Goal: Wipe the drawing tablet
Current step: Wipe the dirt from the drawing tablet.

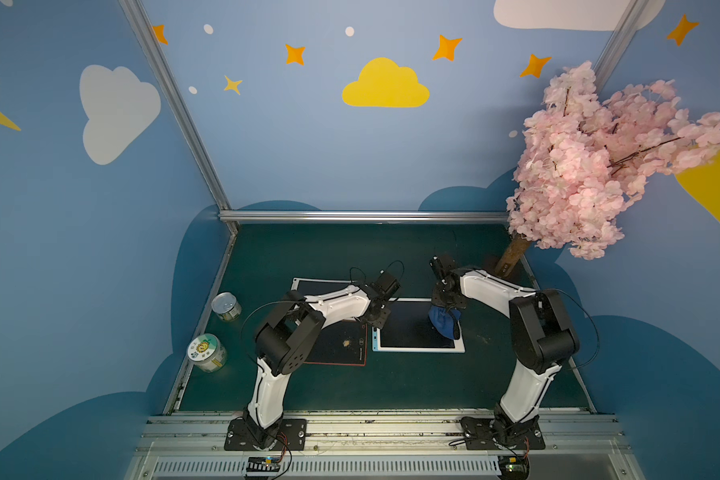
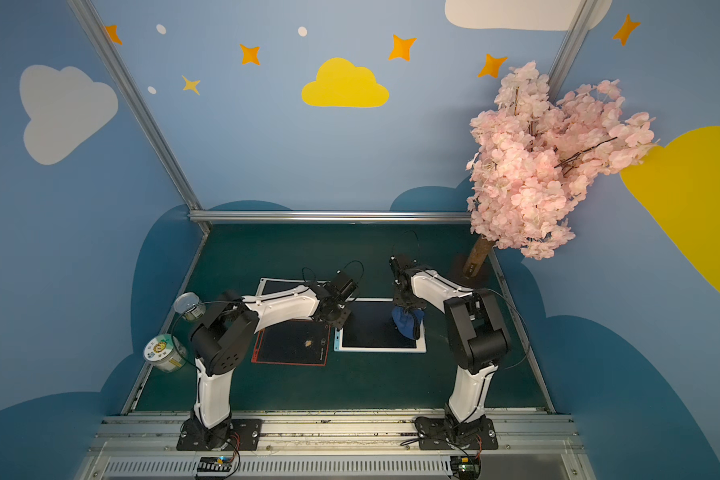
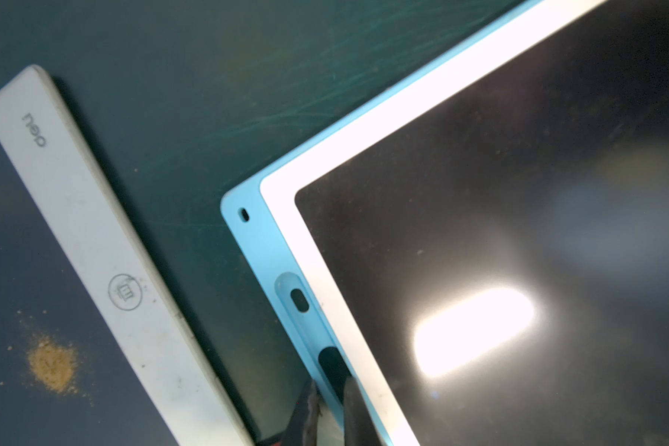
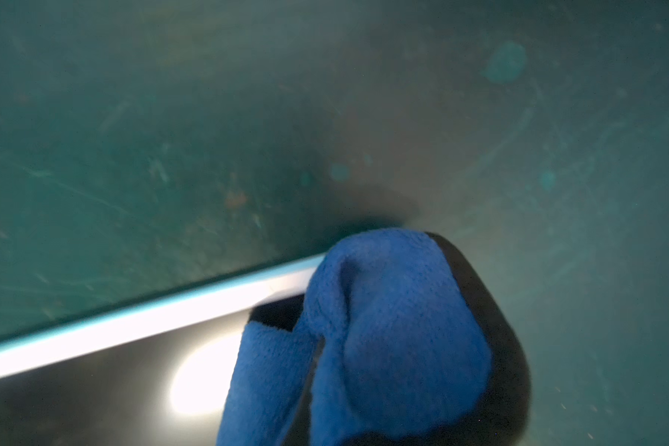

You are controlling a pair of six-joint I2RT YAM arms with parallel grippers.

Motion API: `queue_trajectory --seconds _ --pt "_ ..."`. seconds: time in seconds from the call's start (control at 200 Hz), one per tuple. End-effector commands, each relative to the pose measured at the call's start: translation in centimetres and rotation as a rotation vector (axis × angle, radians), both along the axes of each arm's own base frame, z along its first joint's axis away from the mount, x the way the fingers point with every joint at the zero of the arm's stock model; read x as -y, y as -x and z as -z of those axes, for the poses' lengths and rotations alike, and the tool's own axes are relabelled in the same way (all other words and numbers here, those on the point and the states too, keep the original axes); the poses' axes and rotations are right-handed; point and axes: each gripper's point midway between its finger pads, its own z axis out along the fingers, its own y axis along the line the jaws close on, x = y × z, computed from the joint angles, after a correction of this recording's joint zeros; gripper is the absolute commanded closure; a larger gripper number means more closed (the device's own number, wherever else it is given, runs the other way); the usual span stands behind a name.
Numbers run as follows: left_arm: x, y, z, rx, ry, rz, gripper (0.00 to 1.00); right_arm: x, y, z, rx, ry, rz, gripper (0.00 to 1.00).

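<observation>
The drawing tablet (image 1: 408, 332) lies flat in the middle of the green surface (image 1: 391, 386). The blue cloth (image 4: 383, 328) rests on its far right corner, pinched in the right gripper (image 1: 446, 308), whose jaws are clamped on it. Light, overlapping strokes should serve best while the left gripper (image 3: 331, 413), jaws nearly closed and apparently empty, pins the tablet's left edge. Its dark screen looks glossy and clean, with a white bezel and a pale blue side strip; a powder-spotted neighbouring tablet (image 1: 333, 349) lies just beside

Three drawing tablets (image 1: 408, 332) (image 1: 341, 349) (image 1: 308, 284), two jars (image 1: 226, 306) (image 1: 206, 353), one blue cloth (image 1: 443, 322), one blossom tree (image 1: 591, 166), two arms (image 1: 267, 386) (image 1: 528, 382).
</observation>
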Motion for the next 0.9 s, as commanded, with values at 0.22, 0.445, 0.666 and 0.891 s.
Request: queue_trajectory --seconds 0.22,0.445,0.666,0.891 --pt "0.3 1.9 -0.7 -0.044 0.017 0.015 0.83 -9.1 -1.8 -3.5 0.027 -0.704 -0.136 1.00" --pt "0.5 1.6 -3.5 -0.005 0.070 0.009 0.69 0.8 0.9 -7.1 0.145 -0.481 0.046 1.00" --pt "0.7 1.3 -8.0 0.046 0.199 0.009 0.49 14.6 7.3 -10.7 0.317 -0.038 0.441 1.00" --pt "1.4 1.4 -8.1 0.003 0.470 0.009 0.49 23.5 13.4 -11.8 0.343 0.177 0.761 1.00"
